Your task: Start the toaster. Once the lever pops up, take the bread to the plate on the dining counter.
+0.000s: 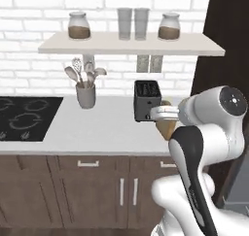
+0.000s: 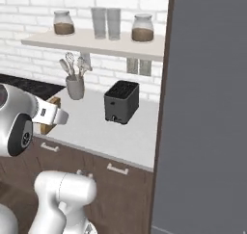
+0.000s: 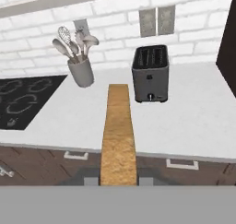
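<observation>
The worktop [image 1: 102, 128] is a long white surface on dark wood drawers, set against a white brick wall [image 1: 29, 36] under a shelf [image 1: 131, 46] holding jars and cups. A black hob [image 1: 24, 118] lies at its left end. A grey cup of utensils [image 3: 80, 71] stands near the wall, and the toaster [image 3: 150, 73] stands just to its right, with both slots empty and its small front knob facing the robot.

The arm [image 1: 194, 157] is drawn back from the worktop edge. The gripper [image 3: 119, 179] is clamped on the bread [image 3: 118, 135], which it holds edge-on and out in front of the hand. In the hand view the slice projects straight along the gripper, its far end pointing at the gap between the utensil cup and the toaster. The slice is off the worktop, clear of the toaster. The plate and the dining counter are outside these views.

Judgement of the step: carry to the plate.

1. Maintain the clamp. The slice is thin and held by one end, so a sudden swing could twist it in the jaws.
2. Turn the base away from the worktop smoothly, keeping the free end of the slice clear of the dark panel [image 2: 207, 108] on the right.
3. Level the slice only once it is above the plate, then lower it before releasing.
</observation>
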